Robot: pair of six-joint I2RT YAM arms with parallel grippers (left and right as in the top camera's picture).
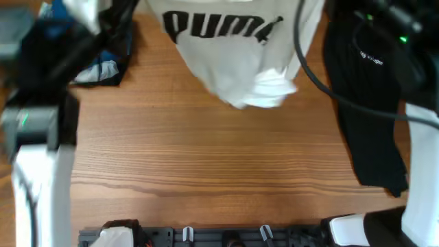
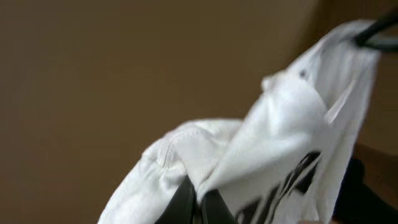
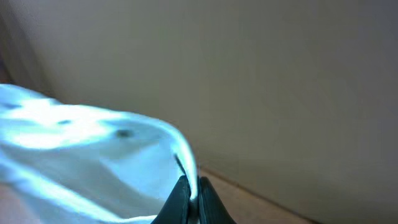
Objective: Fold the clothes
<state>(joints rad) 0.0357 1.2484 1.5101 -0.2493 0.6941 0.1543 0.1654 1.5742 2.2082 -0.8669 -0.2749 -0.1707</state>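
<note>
A white T-shirt with a black PUMA print [image 1: 233, 48] hangs lifted above the far middle of the wooden table [image 1: 206, 158], its lower folds bunched. My left gripper [image 2: 198, 208] is shut on a bunched edge of the white shirt [image 2: 273, 137]. My right gripper [image 3: 191, 202] is shut on a thin edge of the same shirt [image 3: 81, 155]. In the overhead view both grippers lie at or beyond the top edge, behind the arms, so I cannot place them there.
A black garment [image 1: 367, 103] lies along the right side of the table. A dark and blue heap of clothes [image 1: 103, 65] sits at the far left. The arm bases stand at the near left [image 1: 38, 171] and near right [image 1: 418, 178].
</note>
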